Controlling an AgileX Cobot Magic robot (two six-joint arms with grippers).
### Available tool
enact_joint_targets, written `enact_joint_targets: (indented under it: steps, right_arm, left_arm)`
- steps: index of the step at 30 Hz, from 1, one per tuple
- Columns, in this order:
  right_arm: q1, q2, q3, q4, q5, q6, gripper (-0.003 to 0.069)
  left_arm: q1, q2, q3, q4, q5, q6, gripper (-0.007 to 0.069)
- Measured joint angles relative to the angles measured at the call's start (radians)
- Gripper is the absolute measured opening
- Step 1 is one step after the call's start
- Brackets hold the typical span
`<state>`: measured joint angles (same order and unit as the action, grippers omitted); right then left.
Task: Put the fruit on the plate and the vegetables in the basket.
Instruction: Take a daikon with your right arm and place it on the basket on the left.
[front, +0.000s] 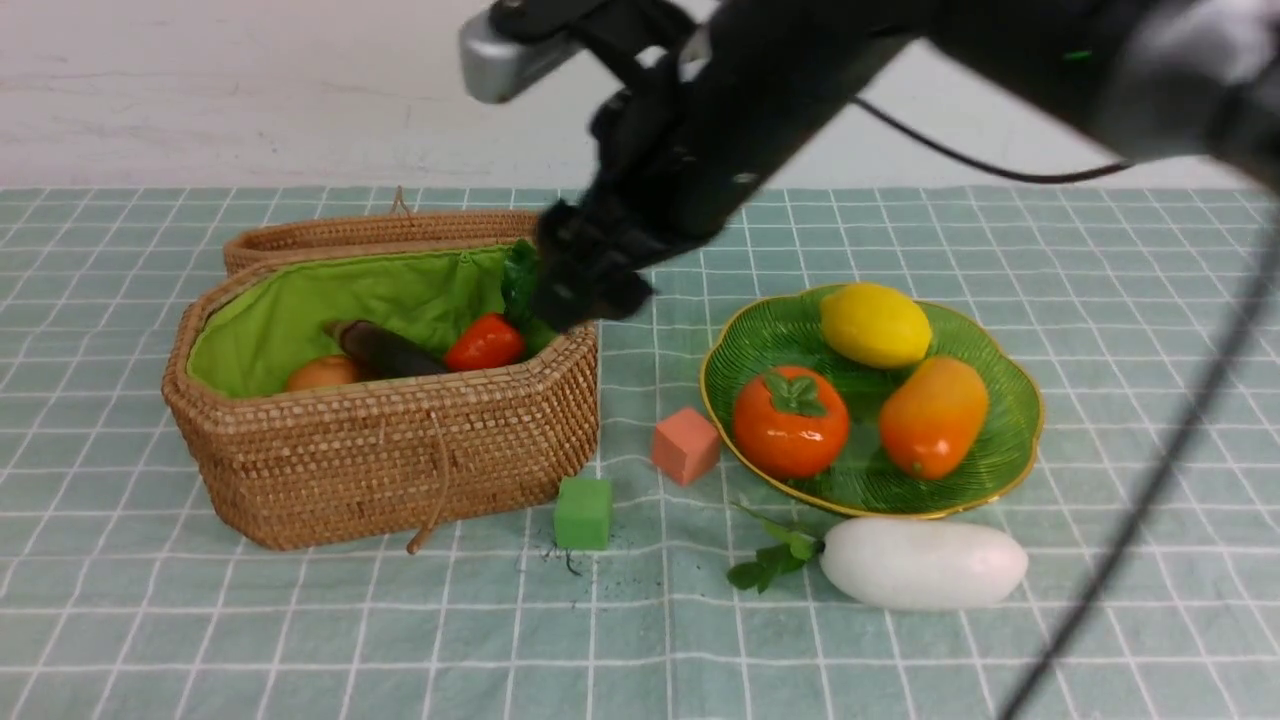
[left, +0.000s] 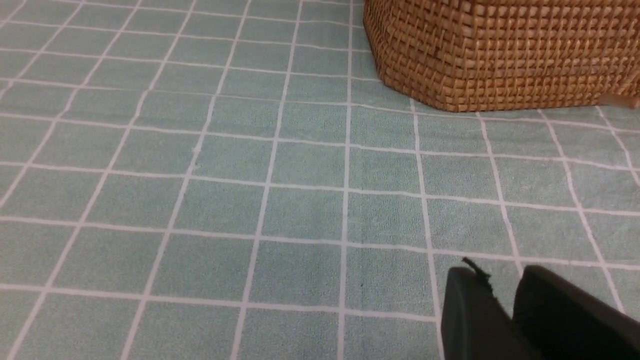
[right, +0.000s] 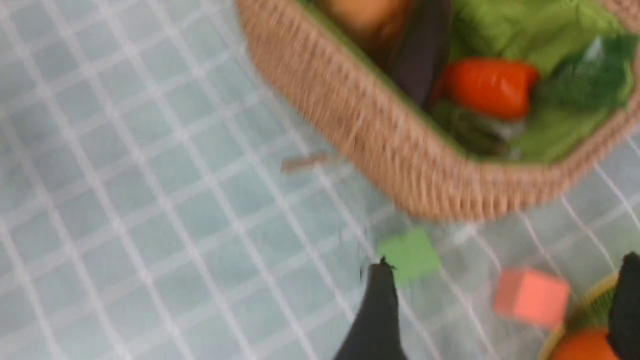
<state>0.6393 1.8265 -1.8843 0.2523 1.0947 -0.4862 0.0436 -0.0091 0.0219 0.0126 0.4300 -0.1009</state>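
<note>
No writing shows. Glossy lemon (front: 876, 325), persimmon (front: 791, 421) and mango (front: 933, 416) lie on the green plate (front: 1010, 455); carrot (front: 485, 342), eggplant (front: 385, 351) in the basket (front: 400, 460); white radish (front: 922, 563) on the desk (beside the plate). Right hand (right: 500, 310) spread, empty; left hand (left: 505, 305) nearly closed, empty

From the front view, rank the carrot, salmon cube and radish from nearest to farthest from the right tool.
Right tool hangs over the basket's right end.
1. Carrot: in the basket, just below the tool.
2. Salmon cube: on the cloth between basket and plate.
3. Radish: on the cloth in front of the plate, farthest.
</note>
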Motion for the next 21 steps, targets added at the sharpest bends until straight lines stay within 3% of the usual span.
enact_joint_targets:
  steps: [5,10,16,21]
  right_arm:
    - [-0.080,-0.169,0.353,-0.062,-0.035,-0.019,0.0549]
    - [-0.139,-0.214,0.531,-0.168,-0.091,-0.001,0.0564]
    - [-0.150,-0.209,0.737,-0.313,-0.253,-0.156,0.0631]
    - [-0.152,-0.207,0.828,-0.404,-0.412,-0.193,0.0638]
  left_arm:
    - [0.000,0.000,0.000,0.000,0.000,0.000,0.0142]
    - [0.000,0.000,0.000,0.000,0.000,0.000,0.0144]
    - [0.000,0.000,0.000,0.000,0.000,0.000,0.0144]
    - [0.000,0.000,0.000,0.000,0.000,0.000,0.0144]
